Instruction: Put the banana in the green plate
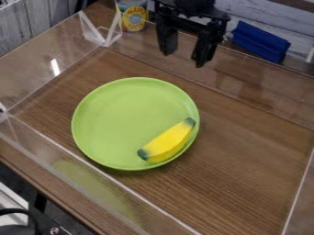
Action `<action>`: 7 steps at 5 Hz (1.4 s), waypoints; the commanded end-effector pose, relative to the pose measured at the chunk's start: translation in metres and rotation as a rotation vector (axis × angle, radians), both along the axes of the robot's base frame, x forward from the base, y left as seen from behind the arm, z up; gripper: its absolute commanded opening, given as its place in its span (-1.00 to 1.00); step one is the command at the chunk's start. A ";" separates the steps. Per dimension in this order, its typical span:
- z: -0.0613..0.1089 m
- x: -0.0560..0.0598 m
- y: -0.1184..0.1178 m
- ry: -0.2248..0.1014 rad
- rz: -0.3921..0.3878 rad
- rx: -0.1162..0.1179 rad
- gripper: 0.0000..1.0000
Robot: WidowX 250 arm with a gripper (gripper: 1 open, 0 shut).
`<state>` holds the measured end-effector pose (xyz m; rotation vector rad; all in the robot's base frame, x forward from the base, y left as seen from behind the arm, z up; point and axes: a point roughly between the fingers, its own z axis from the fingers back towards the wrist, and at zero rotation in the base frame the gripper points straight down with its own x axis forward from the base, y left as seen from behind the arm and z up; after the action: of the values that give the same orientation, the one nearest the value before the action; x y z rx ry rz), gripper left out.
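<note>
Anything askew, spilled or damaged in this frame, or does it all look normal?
Nothing stands out. The banana lies inside the green plate, against its near-right rim, and the plate sits flat on the wooden table. The gripper hangs behind the plate, jaws open and empty.

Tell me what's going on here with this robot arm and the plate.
A single robot arm is working over a wooden table walled with clear panels. The banana already lies inside the green plate, resting against its right rim. The pincer hangs above the far side of the table, behind the plate, open and empty, touching nothing. So the job of getting the banana into the plate looks done.
</note>
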<state>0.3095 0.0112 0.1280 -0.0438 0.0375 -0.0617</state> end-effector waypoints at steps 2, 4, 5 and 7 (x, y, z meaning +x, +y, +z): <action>0.010 0.001 -0.001 -0.034 -0.005 -0.002 1.00; 0.010 0.000 -0.003 -0.033 -0.007 -0.004 1.00; 0.010 0.000 -0.004 -0.033 -0.009 -0.005 1.00; 0.009 0.001 -0.006 -0.033 -0.014 -0.005 1.00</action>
<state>0.3086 0.0076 0.1270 -0.0484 0.0420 -0.0681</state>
